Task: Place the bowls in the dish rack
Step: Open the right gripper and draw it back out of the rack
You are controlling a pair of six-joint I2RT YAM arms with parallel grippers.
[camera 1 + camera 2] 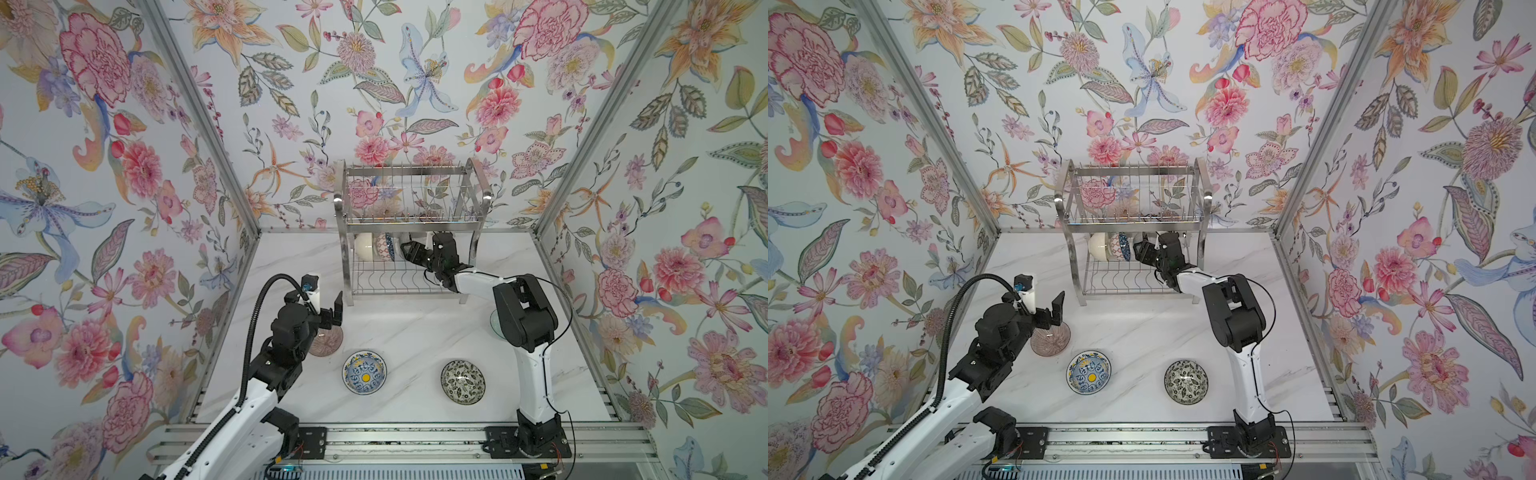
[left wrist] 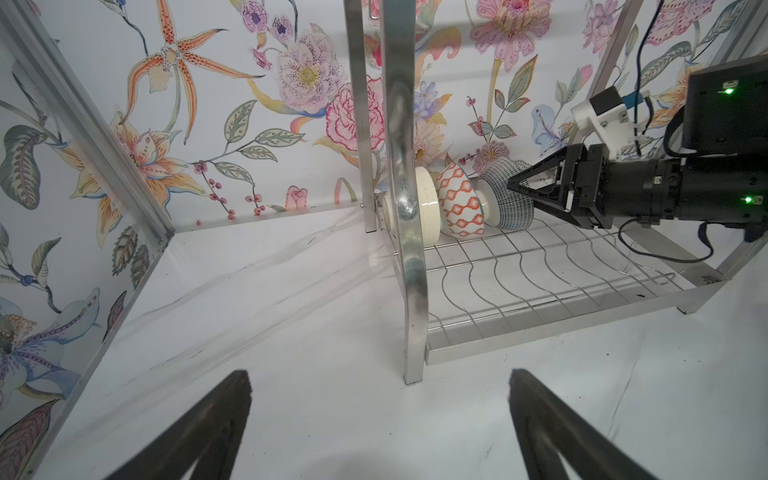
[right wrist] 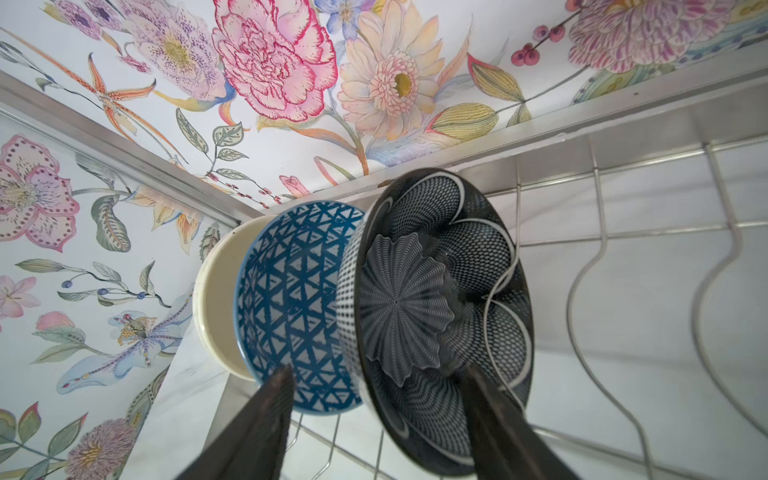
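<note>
The right end effector (image 3: 378, 370) is open. Its two fingers (image 3: 257, 419) stand apart, one on each side of the rim of the dark navy flower bowl (image 3: 440, 316), and they do not seem to squeeze it. That bowl stands on its edge on the low shelf of the dish rack (image 1: 409, 226), right at the fingertips. Just past it, going away from the end effector, is the blue lattice bowl (image 3: 291, 307), and past that the cream bowl (image 3: 216, 307). The three are packed close in a row.

The step in hand looks like letting the navy bowl go. To do it well, I think the fingers should be wide enough to clear the rim. Then they should back straight out, slow and level, so they do not hook the rim and tip the row.

The left end effector (image 1: 332, 316) is open wide too and holds nothing. The mauve ribbed bowl (image 1: 328, 343) sits on the bench (image 1: 415, 332) just below it. Near it lies the blue-white yellow-centred bowl (image 1: 365, 372), and farther off the black-white leafy bowl (image 1: 462, 381). A pale green bowl (image 1: 493, 326) peeks out from behind the right arm, well back from the right end effector. So three bowls look loaded and four wait.
</note>
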